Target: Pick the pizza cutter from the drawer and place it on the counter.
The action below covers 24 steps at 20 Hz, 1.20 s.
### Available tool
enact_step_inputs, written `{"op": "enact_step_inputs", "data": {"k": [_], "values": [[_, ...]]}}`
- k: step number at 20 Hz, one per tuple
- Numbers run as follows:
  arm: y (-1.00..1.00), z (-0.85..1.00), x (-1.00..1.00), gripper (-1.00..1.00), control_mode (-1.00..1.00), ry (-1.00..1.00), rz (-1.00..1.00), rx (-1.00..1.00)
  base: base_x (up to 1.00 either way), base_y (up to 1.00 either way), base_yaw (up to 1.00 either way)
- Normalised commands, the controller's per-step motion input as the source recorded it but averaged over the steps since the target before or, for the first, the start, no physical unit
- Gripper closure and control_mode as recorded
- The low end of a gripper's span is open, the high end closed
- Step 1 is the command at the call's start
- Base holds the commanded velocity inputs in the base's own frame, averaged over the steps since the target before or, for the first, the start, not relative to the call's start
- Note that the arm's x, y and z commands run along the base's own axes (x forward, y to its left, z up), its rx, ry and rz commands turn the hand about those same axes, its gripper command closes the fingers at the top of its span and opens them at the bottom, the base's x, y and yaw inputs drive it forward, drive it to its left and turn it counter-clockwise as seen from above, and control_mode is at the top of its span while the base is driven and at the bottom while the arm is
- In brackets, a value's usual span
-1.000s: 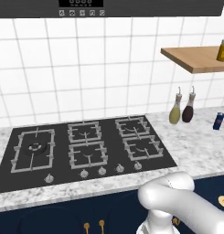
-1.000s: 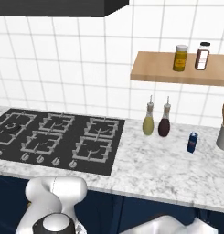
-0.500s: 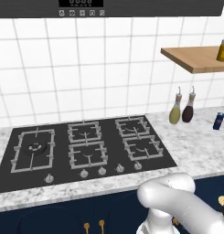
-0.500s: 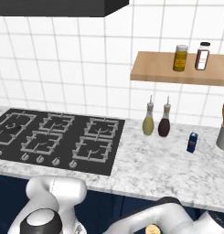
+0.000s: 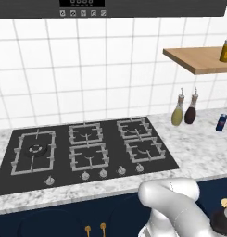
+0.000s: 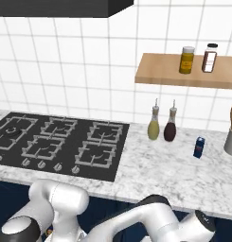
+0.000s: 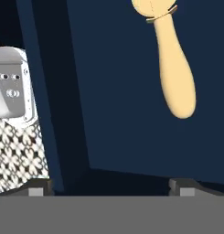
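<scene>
Pizza cutter (image 7: 176, 68): tan handle lying on the dark blue drawer floor, ahead of the gripper (image 7: 109, 189) (fingers spread, holding nothing). Robot's own base: beside the drawer wall. Table (image 6: 174, 175): speckled marble, carrying hob (image 6: 60, 146) and two bottles (image 6: 162, 125).

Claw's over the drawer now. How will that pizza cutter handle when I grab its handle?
The pizza cutter looks rigid, so it probably won't flex. Its handle is smooth and bulbous, tapering to a narrow neck, so it may slide between the pads. Rounded, it might roll on the dark drawer floor if nudged.
</scene>
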Motion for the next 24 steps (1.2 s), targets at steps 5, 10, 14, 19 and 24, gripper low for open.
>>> {"op": "enact_step_inputs", "data": {"k": [5,10,14,19,24], "values": [[0.48,0.00,0.44,-1.00,-1.00,0.00,-0.20,-0.17,0.00,0.00,0.00],[0.10,0.00,0.51,-1.00,-1.00,0.03,-0.06,-0.20,0.00,0.00,0.00],[-0.03,0.00,0.50,-1.00,-1.00,0.06,0.00,-0.22,0.00,0.00,0.00],[-0.36,-0.06,0.21,-1.00,-1.00,0.02,0.03,-0.05,0.00,0.00,0.00],[-0.71,-0.17,0.06,-1.00,-1.00,0.06,0.13,0.01,0.00,0.00,0.00]]}}
